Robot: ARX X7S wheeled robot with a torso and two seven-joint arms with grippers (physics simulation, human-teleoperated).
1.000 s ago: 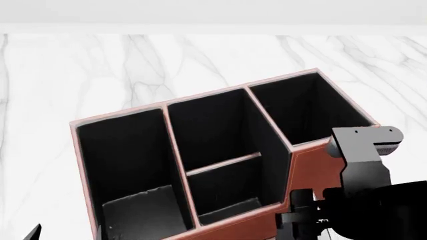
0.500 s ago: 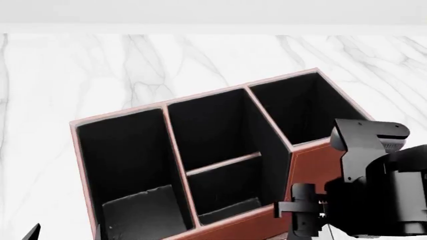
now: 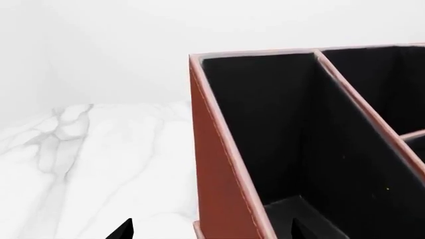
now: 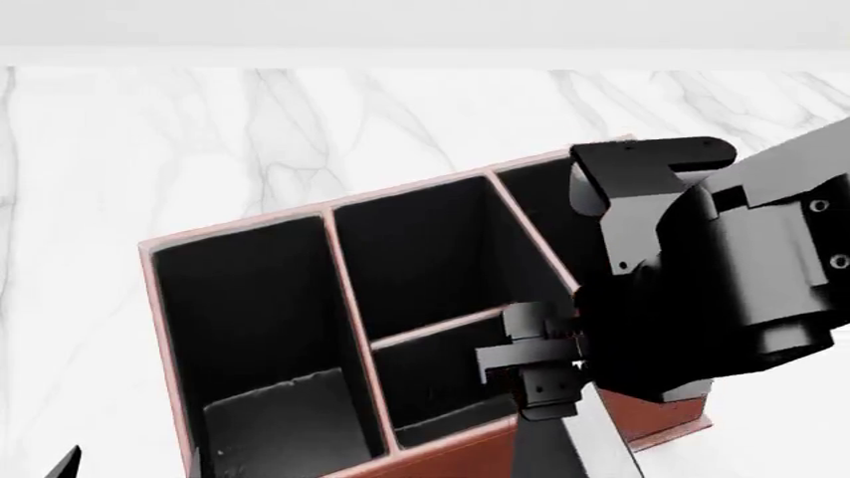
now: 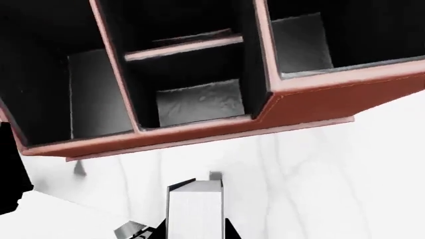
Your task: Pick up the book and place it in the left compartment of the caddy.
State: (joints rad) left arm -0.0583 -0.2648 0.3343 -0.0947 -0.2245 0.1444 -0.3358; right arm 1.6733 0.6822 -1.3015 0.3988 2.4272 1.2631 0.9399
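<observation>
**Over the caddy: book lifted, not yet lined up with the left bay**

Above the front wall of the caddy (image 4: pixel 439 453), near its middle and right sections, the right arm carries the book (image 5: pixel 194 209). The right wrist view shows white page edges between black fingertips, clamped in the right gripper (image 5: pixel 182 230), with the marble table (image 4: pixel 266 129) and the caddy's stepped front wall beyond. In the head view the book is partly in view; its dark cover and white page edges show under the gripper, at the lower edge of the picture.

My reading is that pickup is done and the carry is under way. The left compartment (image 4: pixel 253 329) lies well to the left of where the right arm hangs, with the divided middle section between them. Its floor is black with a paler patch, and nothing appears to stand in it.

The next move calls for a sideways shift across the middle section until the book sits over the left compartment, clear of the partition and outer wall, then a straight descent before release. The book looks narrower than the bay, yet a tilt or an early drop could catch it on the trim or land it in the wrong section.

The left gripper (image 3: pixel 209 234) waits low at the caddy's left end; two dark fingertips straddle the outer wall, well apart and holding nothing.
</observation>
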